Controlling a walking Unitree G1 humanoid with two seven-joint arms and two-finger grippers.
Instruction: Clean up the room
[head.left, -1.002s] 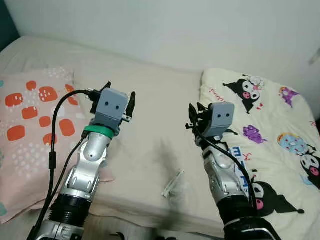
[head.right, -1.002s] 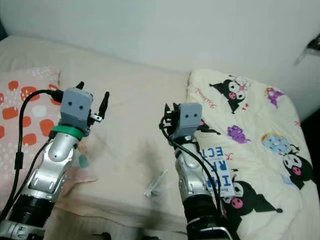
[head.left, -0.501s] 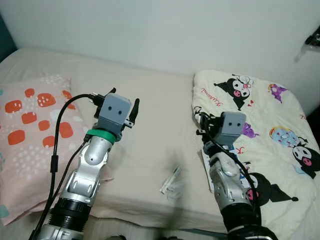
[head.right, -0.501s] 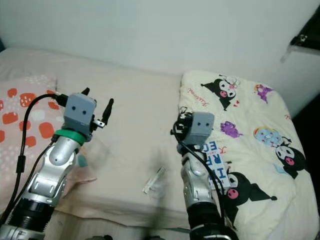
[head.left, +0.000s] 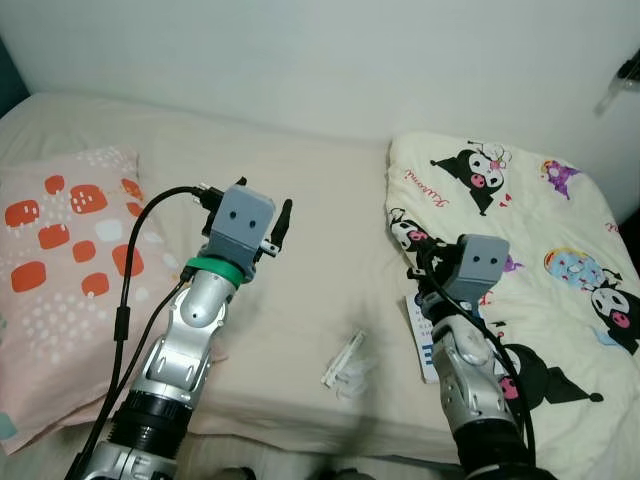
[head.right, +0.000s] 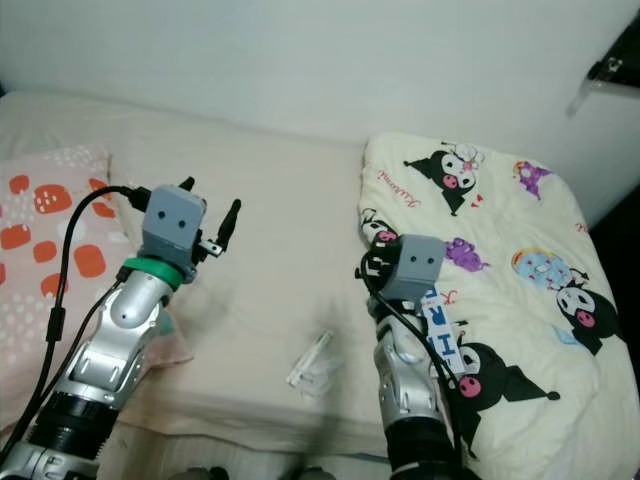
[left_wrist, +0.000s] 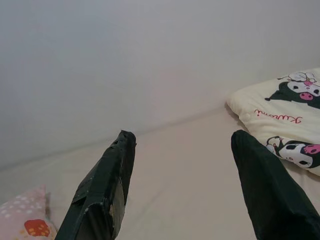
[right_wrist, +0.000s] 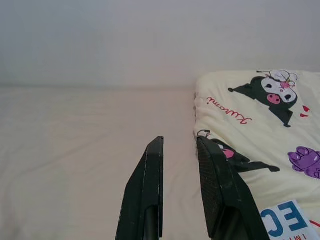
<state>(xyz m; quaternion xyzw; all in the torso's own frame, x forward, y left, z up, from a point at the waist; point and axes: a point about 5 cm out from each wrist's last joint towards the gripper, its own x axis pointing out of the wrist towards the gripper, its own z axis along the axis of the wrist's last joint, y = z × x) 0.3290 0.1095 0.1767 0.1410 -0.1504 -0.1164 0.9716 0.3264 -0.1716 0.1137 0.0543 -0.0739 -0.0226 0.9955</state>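
A crumpled clear plastic wrapper (head.left: 345, 365) lies on the beige bed sheet (head.left: 320, 220) near the front edge, between my two arms. My left gripper (left_wrist: 182, 134) is raised over the sheet left of the wrapper, fingers wide open and holding nothing. My right gripper (right_wrist: 180, 140) hovers at the edge of a folded cartoon-print blanket (head.left: 520, 200), its fingers close together with a narrow gap and nothing between them. A blue-and-white printed book (head.left: 422, 345) lies on the blanket beside my right forearm.
A pink pillow (head.left: 60, 250) with orange blotches lies on the left side of the bed. A white wall (head.left: 330, 60) runs behind the bed. A dark object (head.left: 630, 72) pokes in at the upper right corner.
My right arm has sunk and drifted right, to the blanket's edge. My left arm has shifted slightly right. The wrapper has stayed put; the head view has moved a little.
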